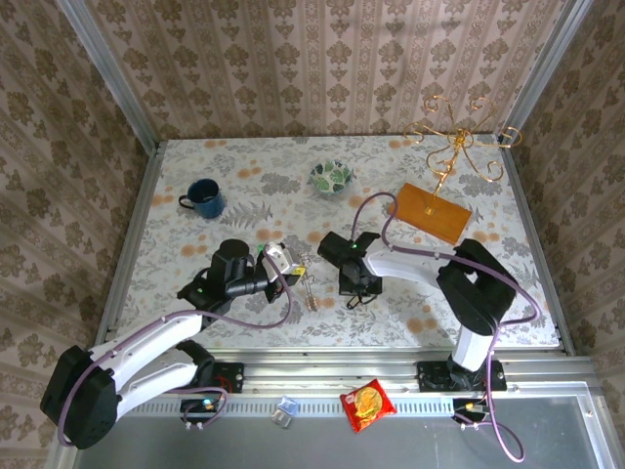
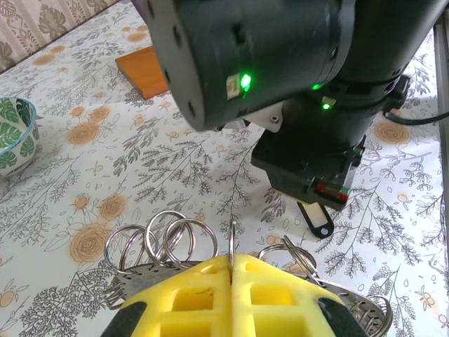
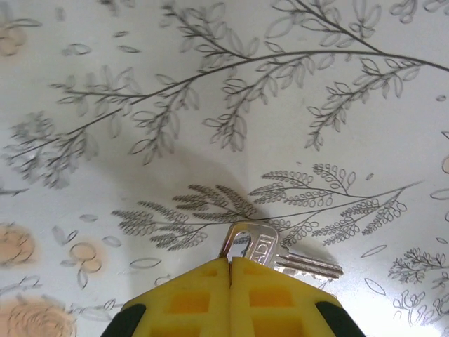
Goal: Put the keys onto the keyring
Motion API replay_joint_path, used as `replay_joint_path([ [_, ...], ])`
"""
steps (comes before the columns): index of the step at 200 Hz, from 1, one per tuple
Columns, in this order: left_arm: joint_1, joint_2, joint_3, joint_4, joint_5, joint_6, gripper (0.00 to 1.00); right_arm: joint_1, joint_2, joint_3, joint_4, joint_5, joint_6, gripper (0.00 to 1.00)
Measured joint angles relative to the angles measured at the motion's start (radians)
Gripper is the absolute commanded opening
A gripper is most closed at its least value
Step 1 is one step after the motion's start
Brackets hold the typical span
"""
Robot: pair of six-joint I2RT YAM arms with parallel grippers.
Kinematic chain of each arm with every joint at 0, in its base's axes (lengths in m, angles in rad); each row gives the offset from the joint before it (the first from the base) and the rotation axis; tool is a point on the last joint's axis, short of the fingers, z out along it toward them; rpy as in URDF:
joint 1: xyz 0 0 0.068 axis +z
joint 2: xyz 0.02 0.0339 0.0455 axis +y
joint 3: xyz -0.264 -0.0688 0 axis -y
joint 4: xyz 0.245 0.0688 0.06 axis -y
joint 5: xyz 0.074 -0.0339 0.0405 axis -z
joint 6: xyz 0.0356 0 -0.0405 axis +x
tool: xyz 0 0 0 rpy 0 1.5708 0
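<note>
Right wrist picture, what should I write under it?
The right gripper shut beside a silver key, with the leaf-patterned table behind.

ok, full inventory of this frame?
mug: 1, dark blue, far left
bowl: 1, green-patterned, far centre
wooden board: 1, orange-brown, far right
wire stand: 1, gold, by the board
snack packet: 1, red, near rail
keyring: 1, silver, in left gripper
single key: 1, silver, on table by right gripper
left gripper: 1, yellow fingers, shut on keyring
right gripper: 1, yellow fingers, shut beside single key
</note>
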Motion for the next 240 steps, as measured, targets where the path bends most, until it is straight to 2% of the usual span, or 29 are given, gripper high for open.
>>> replay_joint_path([
  [56,0.000,0.002,0.000,0.000,0.000,0.000,0.00,-0.028,-0.023,-0.063,0.067,-0.061,-0.082,0.00],
  [79,0.000,0.002,0.000,0.000,0.000,0.000,0.00,-0.029,-0.017,-0.063,0.082,-0.080,-0.095,0.11],
  [94,0.000,0.002,0.000,0.000,0.000,0.000,0.00,-0.029,-0.017,-0.063,0.082,-0.084,-0.106,0.15],
  [240,0.000,0.002,0.000,0.000,0.000,0.000,0.00,-0.029,-0.010,-0.027,0.035,-0.084,-0.113,0.15],
])
